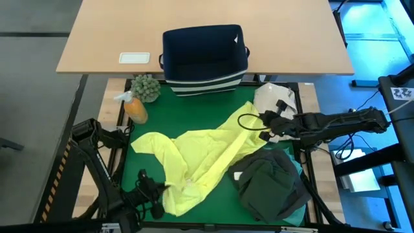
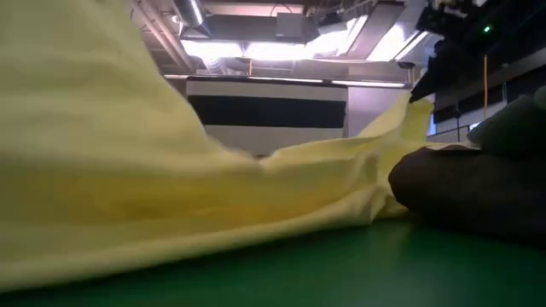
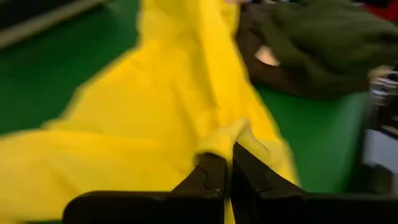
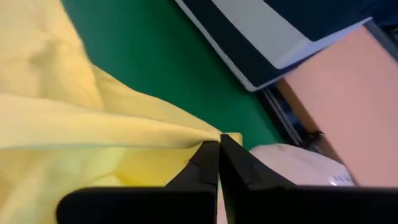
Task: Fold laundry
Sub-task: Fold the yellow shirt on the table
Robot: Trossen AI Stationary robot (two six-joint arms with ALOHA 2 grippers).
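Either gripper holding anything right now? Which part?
Both hold the yellow-green shirt: left gripper is pinched on a fold near its near edge, right gripper on its far corner.

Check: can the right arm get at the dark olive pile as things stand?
Probably not yet: the right gripper is shut on the yellow-green shirt. The dark olive pile lies uncovered close by, so reach looks fine once it lets go.

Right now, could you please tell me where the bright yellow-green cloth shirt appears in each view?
High view: bright yellow-green cloth shirt stretched diagonally across the green mat.
Low view: fills the left and middle.
Left wrist view: middle.
Right wrist view: left half.
Shared landmark: the green mat.
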